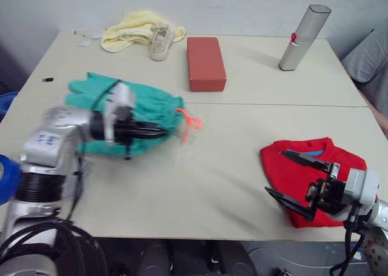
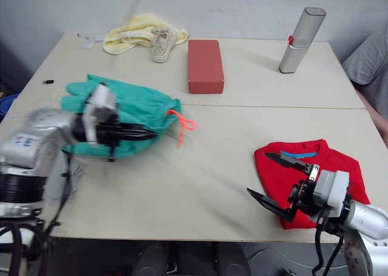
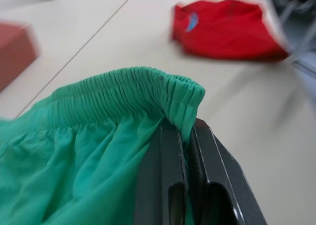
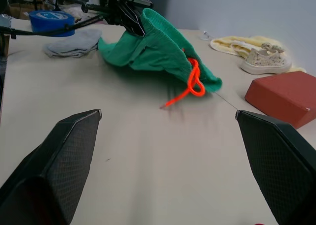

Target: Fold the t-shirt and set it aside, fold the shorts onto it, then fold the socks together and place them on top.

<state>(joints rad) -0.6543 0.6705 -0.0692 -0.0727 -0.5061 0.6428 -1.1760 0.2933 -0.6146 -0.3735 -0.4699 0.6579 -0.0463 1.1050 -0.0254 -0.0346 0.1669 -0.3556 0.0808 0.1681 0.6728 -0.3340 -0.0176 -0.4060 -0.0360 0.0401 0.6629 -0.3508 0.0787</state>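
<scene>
Two grippers are showing for you. Your left gripper (image 3: 187, 136) is pinching the gathered elastic waist of the teal shorts (image 1: 139, 106), fingers squeezed together on the fabric, lifting that edge while the rest of the garment is lying on the table (image 1: 212, 173). The orange drawstring (image 1: 189, 121) is hanging from the waist end, on the side of the shorts facing the red t-shirt.

Your right gripper (image 1: 297, 179) is sitting with its fingers spread wide apart, holding nothing, hovering over the near edge of the folded red t-shirt (image 1: 291, 161). That t-shirt is lying well apart from the shorts, blue collar band facing up.

Two grey socks are lying just beside the shorts, on the side away from the t-shirt, next to a blue tape roll (image 4: 49, 20).

Beyond the shorts, toward the wall, a red brick-shaped block (image 1: 205, 62) is lying flat. Near the block, a pale yellow cloth (image 1: 130, 28) is bunched up with a small cream shoe (image 1: 160, 40) touching it. A silver cylinder with a red clip (image 1: 303, 38) is standing tilted, well apart from the block.
</scene>
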